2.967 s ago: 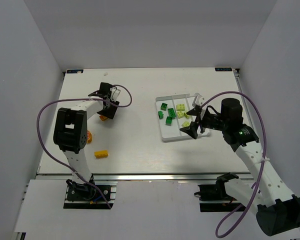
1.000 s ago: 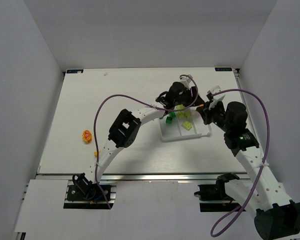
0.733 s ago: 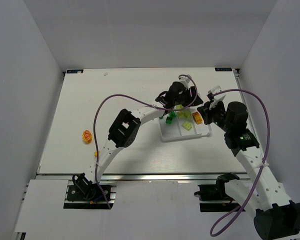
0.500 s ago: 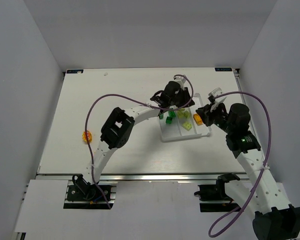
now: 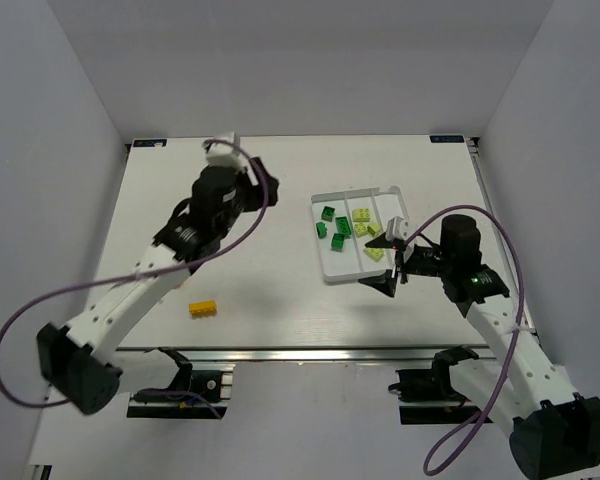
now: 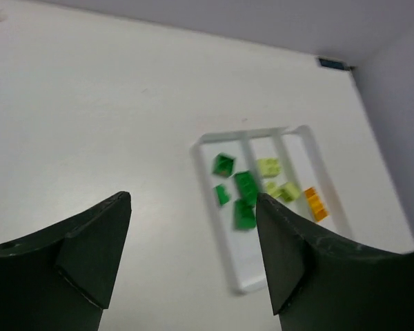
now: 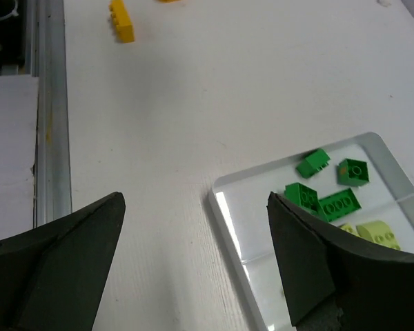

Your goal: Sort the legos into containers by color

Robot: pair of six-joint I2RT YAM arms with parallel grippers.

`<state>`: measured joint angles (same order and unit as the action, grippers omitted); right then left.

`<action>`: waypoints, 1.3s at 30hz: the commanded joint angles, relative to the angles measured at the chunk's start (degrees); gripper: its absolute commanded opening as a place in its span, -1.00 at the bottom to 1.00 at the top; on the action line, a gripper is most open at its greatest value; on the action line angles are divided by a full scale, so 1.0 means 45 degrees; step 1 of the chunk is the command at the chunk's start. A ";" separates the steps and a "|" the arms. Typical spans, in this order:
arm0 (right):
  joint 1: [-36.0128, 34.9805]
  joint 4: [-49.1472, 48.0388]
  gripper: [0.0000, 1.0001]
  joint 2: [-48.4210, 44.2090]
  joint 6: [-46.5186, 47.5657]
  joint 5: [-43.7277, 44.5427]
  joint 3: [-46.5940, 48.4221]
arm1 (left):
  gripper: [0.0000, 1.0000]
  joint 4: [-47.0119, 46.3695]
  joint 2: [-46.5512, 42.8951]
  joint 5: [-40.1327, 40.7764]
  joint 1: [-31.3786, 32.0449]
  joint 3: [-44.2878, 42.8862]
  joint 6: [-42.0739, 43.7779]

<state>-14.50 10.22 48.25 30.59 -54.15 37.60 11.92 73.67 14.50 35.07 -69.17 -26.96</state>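
Observation:
The white tray point(image 5: 332, 270) has three long compartments. Several dark green legos point(image 5: 332, 228) lie in its left one and pale yellow-green legos point(image 5: 365, 228) in the middle one. The left wrist view shows an orange-yellow lego point(image 6: 314, 203) in the right compartment, beside the green legos point(image 6: 246, 187) and pale ones point(image 6: 288, 191). Another orange-yellow lego point(image 5: 203, 308) lies loose on the table at the near left and also shows in the right wrist view point(image 7: 121, 21). My left gripper point(image 5: 258, 183) point(image 6: 193, 207) is open and empty, high and left of the tray. My right gripper point(image 5: 383, 265) point(image 7: 195, 200) is open and empty at the tray's near edge point(image 7: 228, 221).
The metal rail point(image 7: 52, 103) runs along the table's near edge. My left arm stretches across the left half of the table point(image 5: 270, 290). A purple cable loops beside each arm.
My left arm has pulled back from over the tray to the left half of the table. My right gripper has moved from the tray's right side to its near edge.

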 commanded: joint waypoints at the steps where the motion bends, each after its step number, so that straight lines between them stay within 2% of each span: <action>1: -0.1068 -0.0336 0.78 0.0584 0.1035 -0.0571 0.0196 | 0.66 0.3281 -0.2937 0.3506 -0.0116 0.2026 0.0444; 2: -0.1364 -0.0337 0.79 0.0896 0.1305 -0.0255 0.0430 | 0.71 0.3559 -0.3687 0.3516 -0.0117 0.2436 0.0406; 3: -0.1657 0.0050 0.78 0.1808 0.1579 0.0135 0.0742 | 0.73 0.3851 -0.4430 0.4347 -0.0117 0.2827 0.0251; 4: -0.2724 0.0247 0.78 0.2281 0.1794 0.0874 0.1499 | 0.74 0.4357 -0.5133 0.4742 -0.0117 0.3585 0.0114; 6: -0.3531 0.0851 0.78 0.4018 0.2615 0.1639 0.2342 | 0.76 0.4809 -0.7184 0.5619 -0.0117 0.4312 -0.0353; 8: -0.5245 0.0835 0.78 0.5712 0.2985 0.2986 0.3359 | 0.78 0.4831 -0.8957 0.6053 -0.0117 0.5464 -0.0512; 10: -0.6461 0.0640 0.78 0.6850 0.3240 0.4100 0.4042 | 0.81 0.4967 -0.9824 0.6814 -0.0117 0.6051 -0.0610; 14: -0.8762 0.0542 0.78 1.0107 0.3710 0.5488 0.6342 | 0.83 0.5651 -1.1191 0.8044 0.0156 0.5858 -0.1136; 17: -0.9741 0.0717 0.77 1.2139 0.3633 0.6056 0.8274 | 0.83 0.5729 -1.1682 0.8027 0.0156 0.5839 -0.1235; 19: -1.0037 0.0970 0.77 1.3527 0.3224 0.6154 0.9256 | 0.84 0.5690 -1.2053 0.8163 0.0156 0.5859 -0.1255; 20: -1.0252 0.1049 0.76 1.3942 0.3009 0.6155 1.0247 | 0.84 0.5729 -1.2190 0.8183 0.0040 0.5839 -0.1255; 27: -1.1131 0.1362 0.76 1.6834 0.1309 0.6232 1.3610 | 0.84 0.5320 -1.3499 0.7949 0.0039 0.6112 -0.1157; 34: -1.1679 0.1850 0.75 1.8748 0.0859 0.6233 1.5703 | 0.83 0.5319 -1.3988 0.7910 0.0039 0.6132 -0.1177; 39: -1.1914 0.1636 0.65 1.9336 0.0566 0.6291 1.6096 | 0.83 0.5280 -1.4027 0.7832 0.0039 0.6152 -0.1138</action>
<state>-67.31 17.08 134.17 34.81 -25.63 107.35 35.88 10.63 49.95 35.42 -41.71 -32.18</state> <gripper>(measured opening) 0.831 0.917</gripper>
